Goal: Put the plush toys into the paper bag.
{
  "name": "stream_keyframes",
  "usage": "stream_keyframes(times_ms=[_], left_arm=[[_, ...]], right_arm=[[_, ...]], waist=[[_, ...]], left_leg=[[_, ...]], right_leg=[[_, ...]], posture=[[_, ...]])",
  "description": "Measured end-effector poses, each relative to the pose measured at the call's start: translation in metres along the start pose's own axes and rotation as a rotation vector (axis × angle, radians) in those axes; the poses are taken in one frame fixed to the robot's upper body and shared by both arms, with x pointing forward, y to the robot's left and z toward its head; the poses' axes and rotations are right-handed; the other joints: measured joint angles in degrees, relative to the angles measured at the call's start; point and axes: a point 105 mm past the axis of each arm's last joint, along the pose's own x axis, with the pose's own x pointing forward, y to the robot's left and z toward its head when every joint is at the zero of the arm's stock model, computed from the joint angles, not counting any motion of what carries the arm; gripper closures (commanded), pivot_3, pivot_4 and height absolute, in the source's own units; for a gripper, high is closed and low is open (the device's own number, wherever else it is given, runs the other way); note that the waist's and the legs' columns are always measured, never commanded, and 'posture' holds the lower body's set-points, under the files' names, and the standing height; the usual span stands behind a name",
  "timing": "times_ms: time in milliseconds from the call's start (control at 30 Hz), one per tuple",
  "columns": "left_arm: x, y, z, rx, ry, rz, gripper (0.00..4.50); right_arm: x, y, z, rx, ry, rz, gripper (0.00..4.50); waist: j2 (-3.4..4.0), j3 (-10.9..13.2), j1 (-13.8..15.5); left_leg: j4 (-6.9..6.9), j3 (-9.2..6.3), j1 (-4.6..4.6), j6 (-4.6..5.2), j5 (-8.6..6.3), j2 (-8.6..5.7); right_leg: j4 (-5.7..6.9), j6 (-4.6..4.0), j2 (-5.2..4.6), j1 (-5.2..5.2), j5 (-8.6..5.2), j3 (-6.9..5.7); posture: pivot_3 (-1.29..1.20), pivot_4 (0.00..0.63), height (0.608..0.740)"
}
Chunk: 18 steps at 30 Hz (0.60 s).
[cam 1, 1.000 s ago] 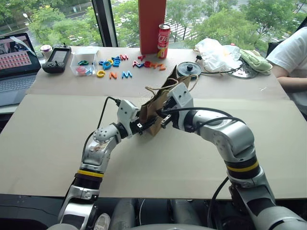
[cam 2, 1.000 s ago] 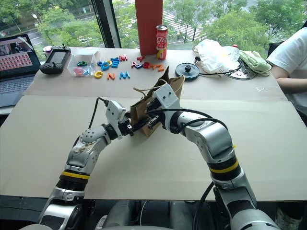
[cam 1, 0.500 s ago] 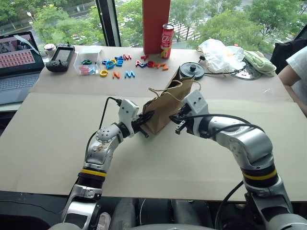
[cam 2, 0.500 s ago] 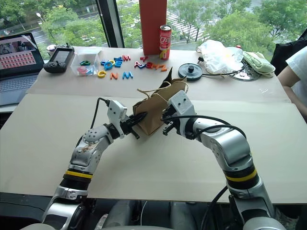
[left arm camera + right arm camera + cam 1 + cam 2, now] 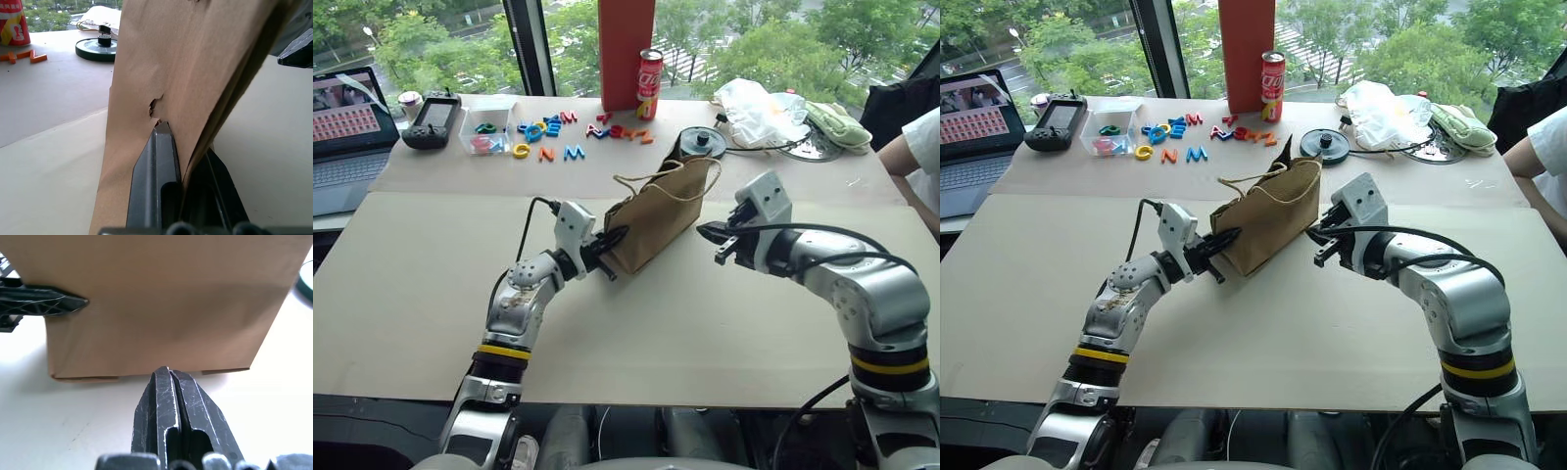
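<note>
Left eye view, starting nearest: two grippers work over the beige table [image 5: 431,294]. The left gripper [image 5: 612,238] is clamped on the lower left edge of the one paper bag [image 5: 661,213], its black fingers pinching the brown paper; the left wrist view shows a small tear in the paper just above the fingertip. The right gripper [image 5: 708,233] hangs just right of the bag, apart from it, its two fingers pressed together on nothing. The bag stands near the table's middle, leaning back toward the right, with two tan cord handles [image 5: 651,180] looped over its top; what lies inside it cannot be told. Farther back lie about a dozen colourful plastic letters [image 5: 570,152], one clear box [image 5: 484,125] with a few more inside, one black handheld controller [image 5: 430,119], one laptop [image 5: 344,137], one red can [image 5: 648,83], one round dark disc [image 5: 702,143], one white plastic bag [image 5: 759,110] and one pale green cloth [image 5: 835,125]. A person's arm [image 5: 913,162] rests at the far right edge.
</note>
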Motion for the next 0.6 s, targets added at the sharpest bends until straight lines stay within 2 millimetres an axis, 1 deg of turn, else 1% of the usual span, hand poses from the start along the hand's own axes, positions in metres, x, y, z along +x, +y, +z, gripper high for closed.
stream_keyframes(times_ms=[133,233,400,467,533,600], left_arm=[[-0.021,0.005,0.016,0.073,0.017,-0.123,4.48],[-0.043,0.008,0.029,0.112,0.068,-0.254,4.48],[-0.065,0.005,0.049,0.138,0.139,-0.466,4.48],[-0.068,0.010,0.050,0.131,0.169,-0.520,4.48],[-0.068,0.013,0.047,0.129,0.196,-0.566,4.48],[-0.068,0.012,0.040,0.130,0.229,-0.613,4.48]], right_arm=[[-0.005,-0.015,-0.002,0.028,0.003,-0.039,4.50],[-0.009,-0.020,0.002,0.020,-0.002,-0.040,4.50],[-0.019,-0.025,0.009,-0.039,0.021,-0.020,4.50],[-0.021,-0.023,0.014,-0.049,0.015,0.018,4.50],[-0.024,-0.017,0.014,-0.064,0.027,0.067,4.50],[-0.025,-0.009,0.014,-0.077,0.042,0.129,4.50]], waist=[[0.01,0.0,-0.3],[0.02,0.0,-0.3],[0.03,0.0,0.2],[0.03,0.0,0.3],[0.03,0.0,0.3],[0.03,0.0,0.2]], left_leg=[[-0.04,0.03,0.02,0.00,0.00,0.04],[-0.04,0.05,0.03,0.00,0.00,0.04],[-0.02,0.09,0.00,0.00,0.00,0.02],[-0.02,0.10,0.01,0.00,0.00,-0.02],[-0.02,0.10,-0.01,0.00,0.00,-0.01],[-0.02,0.10,-0.01,0.01,-0.01,-0.01]], right_leg=[[0.02,-0.01,0.08,-0.05,-0.01,0.04],[0.01,-0.02,0.07,-0.04,-0.01,0.03],[-0.05,0.01,0.00,-0.02,-0.02,-0.02],[-0.08,0.01,0.01,-0.01,-0.02,-0.01],[-0.07,0.00,0.04,-0.02,-0.02,-0.02],[-0.07,0.00,0.04,-0.03,-0.02,-0.01]], posture=[[0.00,0.150,0.739],[0.00,0.150,0.739],[0.00,0.150,0.739],[0.00,0.150,0.739],[0.00,0.150,0.739],[0.00,0.150,0.739]])
